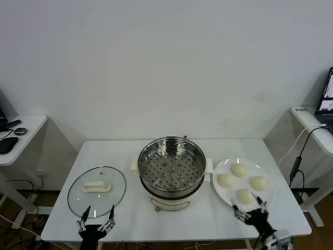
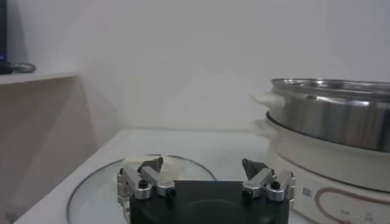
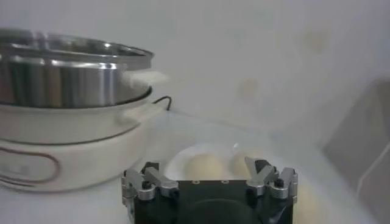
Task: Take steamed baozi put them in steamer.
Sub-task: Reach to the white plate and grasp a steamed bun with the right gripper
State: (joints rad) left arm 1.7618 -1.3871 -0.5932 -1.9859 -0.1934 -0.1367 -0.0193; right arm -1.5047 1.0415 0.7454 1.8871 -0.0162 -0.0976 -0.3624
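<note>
The steamer stands open at the middle of the white table, its perforated tray bare. To its right a white plate carries several cream-white baozi. My right gripper is open at the table's front edge, just in front of the nearest baozi and touching nothing. In the right wrist view the open right gripper faces a baozi, with the steamer to one side. My left gripper is open at the front left, empty. The left wrist view has the left gripper beside the steamer.
A round glass lid with a white handle lies flat on the table left of the steamer, just beyond the left gripper; the lid also shows under those fingers. Side desks stand at far left and far right, with a cable hanging.
</note>
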